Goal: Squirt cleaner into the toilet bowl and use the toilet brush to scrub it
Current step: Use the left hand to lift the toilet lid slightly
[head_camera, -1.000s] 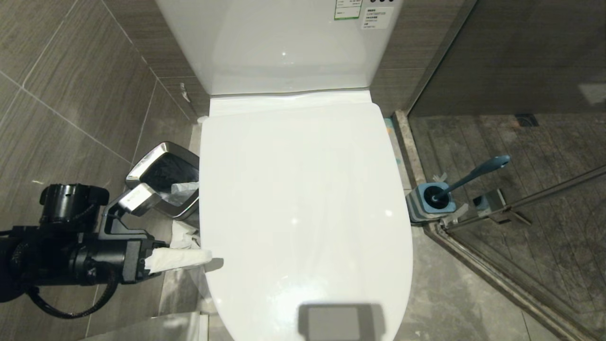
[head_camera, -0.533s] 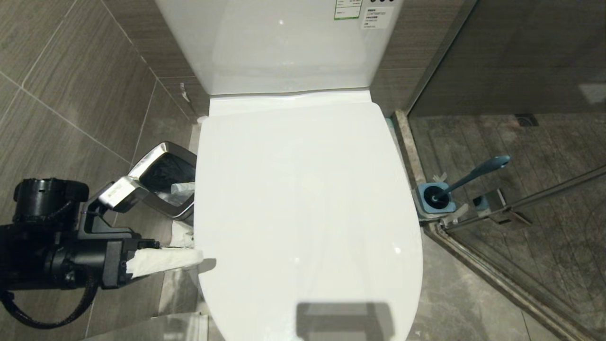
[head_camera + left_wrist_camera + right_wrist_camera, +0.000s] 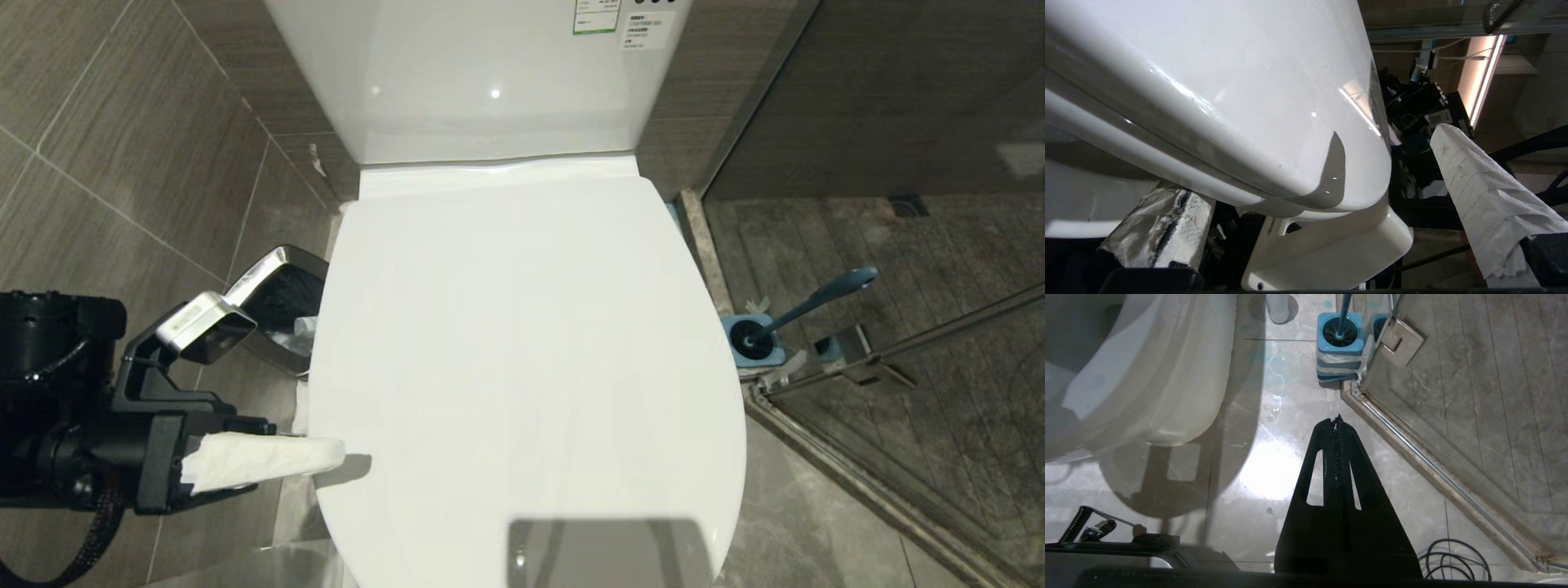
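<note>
At the toilet's left flank, the left claw [image 3: 326, 457], paper-wrapped fingers [image 3: 1474, 192] spread wide and holding nothing, straddles the edge of the toilet lid [image 3: 522, 359]: one finger under, one above. Step in hand looks like lifting the lid, which is partly raised off the bowl rim in the left wrist view. Next: keep pushing up until it rests on the tank [image 3: 490, 73]. Versus a second ago, the lid looks bigger and closer in head view, so it has risen; the claw has shifted left. Toilet brush [image 3: 804, 306] sits in its blue holder [image 3: 755, 343] right of the toilet. A white bottle is partly visible left of the brush holder. Right claw [image 3: 1337, 422] closed, empty, parked over the floor.
</note>
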